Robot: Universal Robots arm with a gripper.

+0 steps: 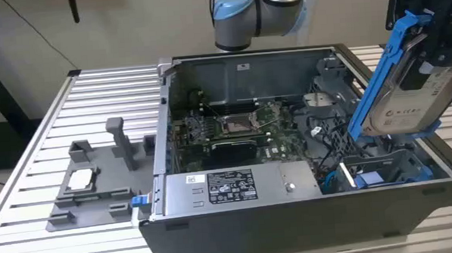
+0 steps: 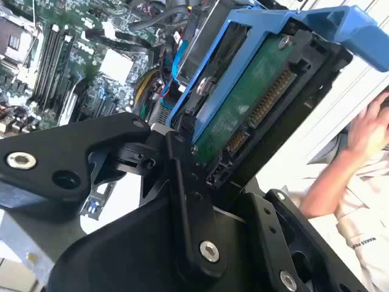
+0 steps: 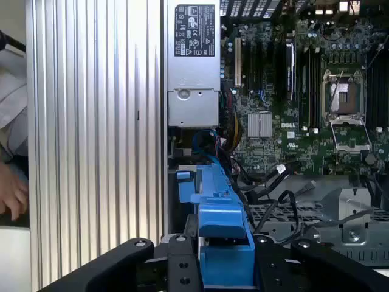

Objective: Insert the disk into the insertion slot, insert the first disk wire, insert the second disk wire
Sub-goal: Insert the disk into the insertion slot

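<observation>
Desk point(image 1: 104, 93): ribbed metal, bearing open case point(image 1: 296, 217).
Jaws: clamped on disk point(image 1: 412, 104).
Disk axis: tilted steeply, lower end above insertion slot point(image 1: 388, 167).

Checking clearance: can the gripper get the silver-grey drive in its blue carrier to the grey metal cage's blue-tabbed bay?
Probably yes: the gripper holds the disk tilted above the insertion slot, the case lies open, and nothing stands between; blue cables sit beside it.

Slatted aluminium table point(image 1: 104, 93), beige wall point(image 1: 139, 19) behind
</observation>
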